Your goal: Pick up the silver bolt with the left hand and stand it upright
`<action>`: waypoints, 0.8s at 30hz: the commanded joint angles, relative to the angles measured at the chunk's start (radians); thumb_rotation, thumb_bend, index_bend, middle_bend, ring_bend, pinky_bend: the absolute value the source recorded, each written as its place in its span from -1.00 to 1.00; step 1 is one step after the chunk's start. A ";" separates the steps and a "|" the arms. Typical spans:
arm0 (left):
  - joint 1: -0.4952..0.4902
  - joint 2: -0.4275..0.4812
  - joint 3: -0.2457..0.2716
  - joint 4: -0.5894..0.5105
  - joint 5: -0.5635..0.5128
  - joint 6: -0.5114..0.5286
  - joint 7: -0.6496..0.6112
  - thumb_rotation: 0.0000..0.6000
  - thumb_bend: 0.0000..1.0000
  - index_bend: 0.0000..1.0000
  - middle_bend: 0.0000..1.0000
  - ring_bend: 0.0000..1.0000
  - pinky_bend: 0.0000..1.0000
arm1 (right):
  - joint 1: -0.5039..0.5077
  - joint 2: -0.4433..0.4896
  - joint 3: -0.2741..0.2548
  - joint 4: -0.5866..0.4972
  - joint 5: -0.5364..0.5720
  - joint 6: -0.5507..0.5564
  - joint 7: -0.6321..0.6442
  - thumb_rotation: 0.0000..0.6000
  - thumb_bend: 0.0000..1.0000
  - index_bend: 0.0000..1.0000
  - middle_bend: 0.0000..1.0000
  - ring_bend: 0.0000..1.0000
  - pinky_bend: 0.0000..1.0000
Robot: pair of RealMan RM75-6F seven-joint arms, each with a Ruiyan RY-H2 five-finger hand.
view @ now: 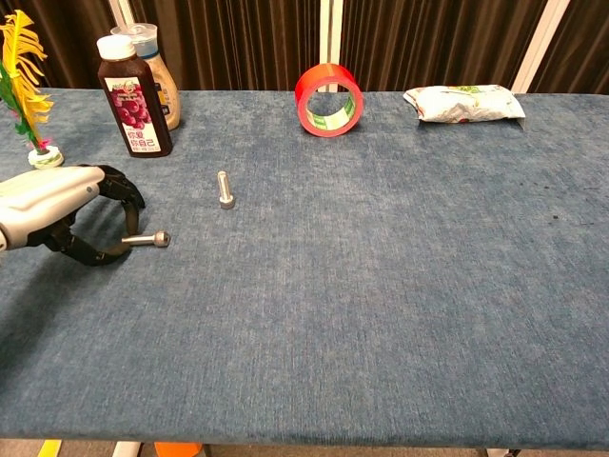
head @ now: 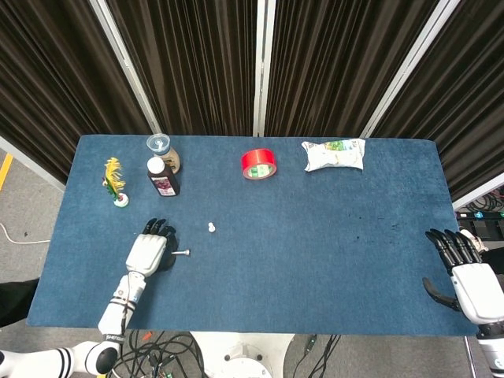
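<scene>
Silver bolt (view: 147, 240) — lying flat on the counter (view: 381, 286); left hand (view: 57, 211) fingers (view: 124, 187) curled around its shaft end, grip uncertain. Right hand (head: 472, 279) — fingers spread, holding nothing.

Left robot hand (view: 52, 211) cut off at frame edge.

No writing can be read with certainty. The dark sauce bottle (view: 133, 96) carries a purple label with a fruit picture and small, illegible characters. Green print on the inner core of the red tape roll (view: 328, 100) and printing on the snack bag (view: 463, 103) are too small to read.
</scene>
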 commanded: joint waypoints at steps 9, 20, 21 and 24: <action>0.005 -0.006 -0.016 0.005 0.000 -0.006 -0.006 1.00 -0.22 0.07 -0.56 -0.90 -0.96 | -0.001 0.001 -0.001 0.001 0.002 0.000 0.002 1.00 -0.48 -0.91 -0.82 -1.00 -1.00; -0.009 0.109 -0.024 -0.071 0.030 -0.017 0.035 1.00 -0.16 0.08 -0.56 -0.90 -0.96 | -0.004 -0.003 -0.002 0.011 0.003 0.006 0.012 1.00 -0.48 -0.91 -0.82 -1.00 -1.00; -0.012 0.118 -0.023 -0.077 0.031 -0.022 0.044 1.00 -0.16 0.08 -0.56 -0.90 -0.96 | -0.005 -0.003 -0.002 0.012 0.003 0.007 0.013 1.00 -0.48 -0.91 -0.82 -1.00 -1.00; -0.022 0.146 -0.019 -0.096 0.026 -0.039 0.076 1.00 -0.16 0.08 -0.56 -0.90 -0.96 | -0.006 -0.005 -0.003 0.015 0.003 0.008 0.015 1.00 -0.48 -0.91 -0.82 -1.00 -1.00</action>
